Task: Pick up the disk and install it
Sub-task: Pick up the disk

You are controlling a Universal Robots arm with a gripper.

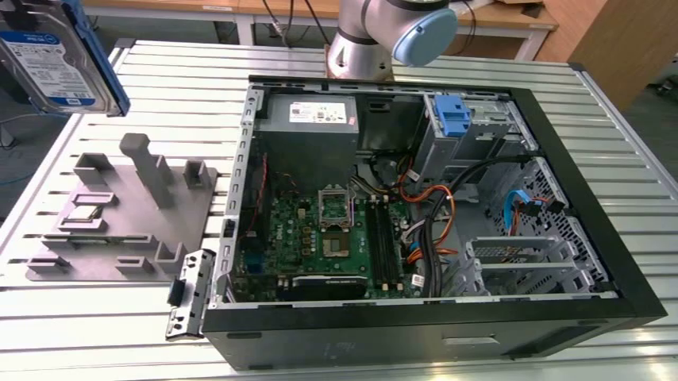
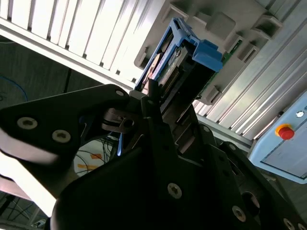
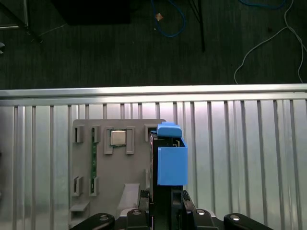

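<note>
The disk (image 1: pixel 55 62) hangs in the air at the exterior view's upper left, label side showing, with a blue rail along its edge. It is above and beyond the grey fixture plate (image 1: pixel 117 214). In the first wrist view the disk (image 3: pixel 169 160) is seen edge-on with its blue rail, and my gripper (image 3: pixel 165 201) is shut on its lower end. In the second wrist view the dark fingers (image 2: pixel 149 98) clamp the disk (image 2: pixel 180 50) from both sides. The plate (image 3: pixel 110 163) lies off to one side of the disk.
An open computer case (image 1: pixel 593 222) lies on the slatted metal table (image 1: pixel 159 71), with its motherboard and cables exposed. A drive bay with a tall blue latch (image 1: pixel 452 116) sits at the case's back right, next to the grey power supply (image 1: pixel 307 115). The arm's base (image 1: pixel 366 48) stands behind the case.
</note>
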